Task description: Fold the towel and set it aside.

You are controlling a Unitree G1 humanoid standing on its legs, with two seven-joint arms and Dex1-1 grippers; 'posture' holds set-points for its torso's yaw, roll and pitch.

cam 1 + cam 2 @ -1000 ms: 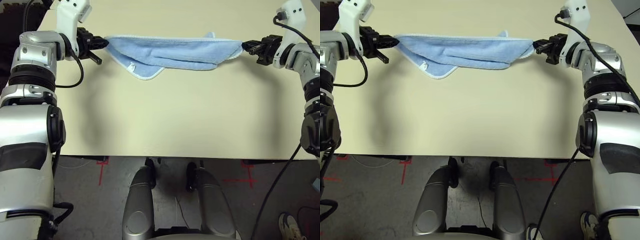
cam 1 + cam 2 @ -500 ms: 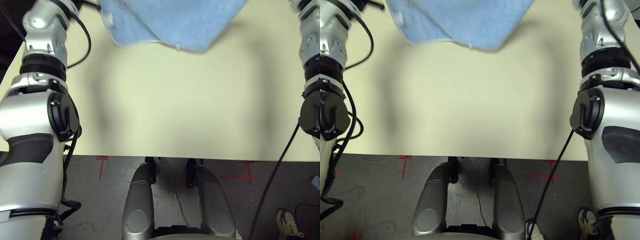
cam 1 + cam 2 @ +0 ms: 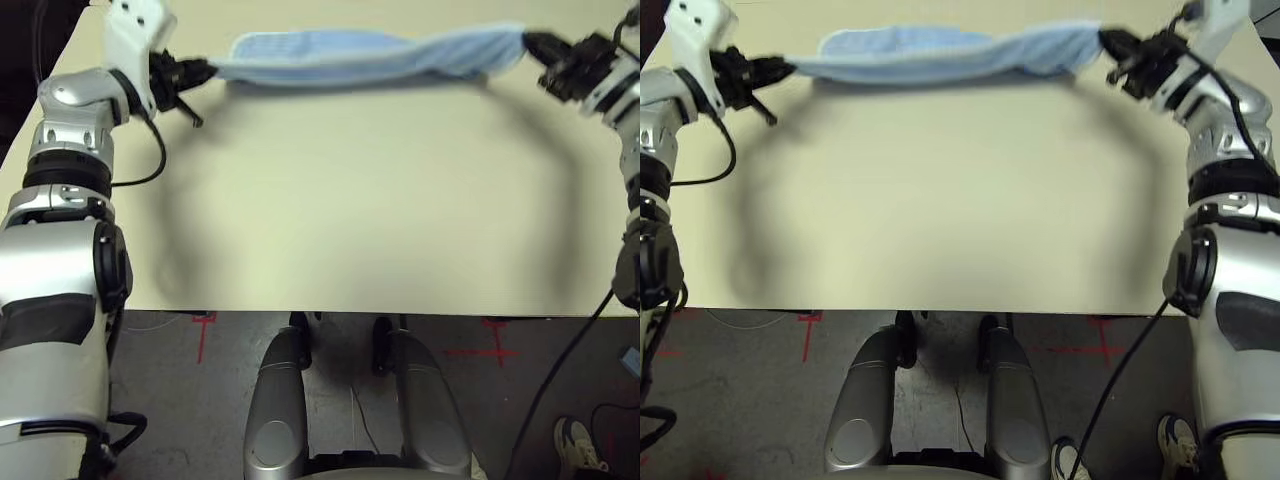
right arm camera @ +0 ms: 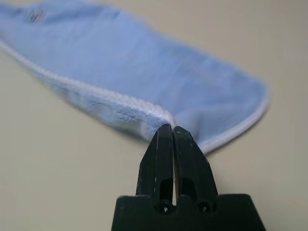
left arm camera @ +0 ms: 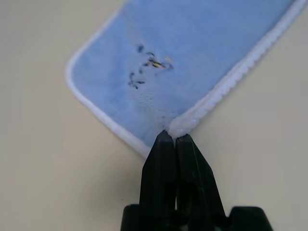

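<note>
The towel [image 3: 365, 57] is stretched in the air between the two arms, over the far part of the table [image 3: 360, 220], as a long narrow band that sags a little in the middle. The left gripper [image 5: 174, 140] is closed on one end of it, pinching the white edging at a corner, and the right gripper [image 4: 172, 131] is closed on the other end in the same way, with the edge of the cloth caught between its black fingers. I think the cloth is held by two far-apart corners so that its own weight can pull it flat and let the hanging part fall as one layer under the held edge; this is probably why both arms are spread so wide. In the left wrist view the small dark embroidered figure [image 5: 147, 67] is near the pinched corner, and the cloth there lies flat and wide, so this end may rest on or close to the table. Whether the middle touches the table I cannot tell. The fold looks not finished yet, and the towel is not set aside.
</note>
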